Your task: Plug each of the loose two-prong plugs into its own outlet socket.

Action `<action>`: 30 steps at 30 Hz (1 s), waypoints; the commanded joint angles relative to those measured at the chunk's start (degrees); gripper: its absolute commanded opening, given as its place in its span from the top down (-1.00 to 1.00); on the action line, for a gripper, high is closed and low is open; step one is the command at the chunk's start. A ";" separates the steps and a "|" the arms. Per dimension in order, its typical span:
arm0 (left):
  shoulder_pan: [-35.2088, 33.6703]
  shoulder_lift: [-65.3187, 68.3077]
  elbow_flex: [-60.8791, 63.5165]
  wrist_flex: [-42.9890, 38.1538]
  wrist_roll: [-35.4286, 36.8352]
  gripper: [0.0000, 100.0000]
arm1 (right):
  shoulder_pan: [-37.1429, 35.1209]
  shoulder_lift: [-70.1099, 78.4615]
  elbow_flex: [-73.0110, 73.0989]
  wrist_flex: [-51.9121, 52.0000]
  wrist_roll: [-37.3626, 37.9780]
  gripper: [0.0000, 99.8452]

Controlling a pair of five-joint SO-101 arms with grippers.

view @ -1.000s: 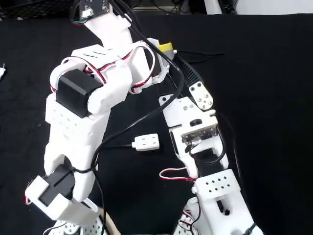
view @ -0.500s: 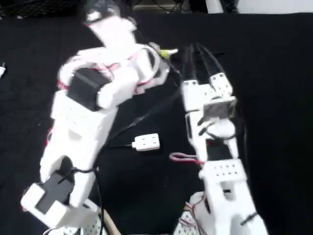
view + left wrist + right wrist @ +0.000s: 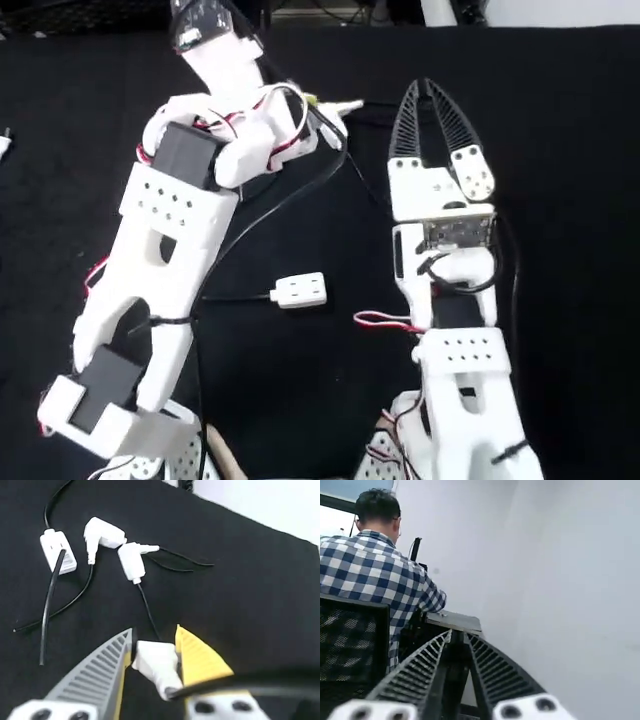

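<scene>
Nearest, between the two arms' bases, a small white rectangular outlet socket block (image 3: 300,290) lies flat on the black-clothed bench (image 3: 560,150). Its long axis runs across the high view, and its black cord leaves toward the left arm. Farther out, the right pincer (image 3: 427,88), with black ribbed fingers, stands up off the bench. Its tips are pinched together on nothing.

Farther still, the left pincer (image 3: 154,630), one finger grey and one yellow, is clamped narrow on a white plastic plug body (image 3: 156,664). I cannot make out its prongs.

Beyond its tips lie two loose plugs, just beside each other: a white angled plug (image 3: 102,532) and a white plug with a white stub (image 3: 132,562). Farthest, off toward the grey finger's side, lies a white slotted socket block on a black cord (image 3: 57,552), its long axis roughly in line with the pincer's reach. I cannot tell whether it is the same block seen from above.

The next move likely hinges on that offset. The socket sits ahead of the held plug and to one side, so the left arm, already loaded, seems better placed than the right. It would probably need to swing toward the grey finger's side and square the prongs to the slotted face.
</scene>
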 commanded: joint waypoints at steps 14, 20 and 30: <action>-1.54 -2.37 9.19 -1.05 -4.31 0.94 | 5.98 -0.22 0.40 5.45 0.00 0.97; -1.63 0.79 10.24 0.35 -10.11 0.94 | 11.08 -0.22 0.57 25.76 0.00 0.97; 2.68 9.23 -2.42 14.42 -10.55 0.94 | 16.35 -0.22 2.15 50.11 -0.53 0.97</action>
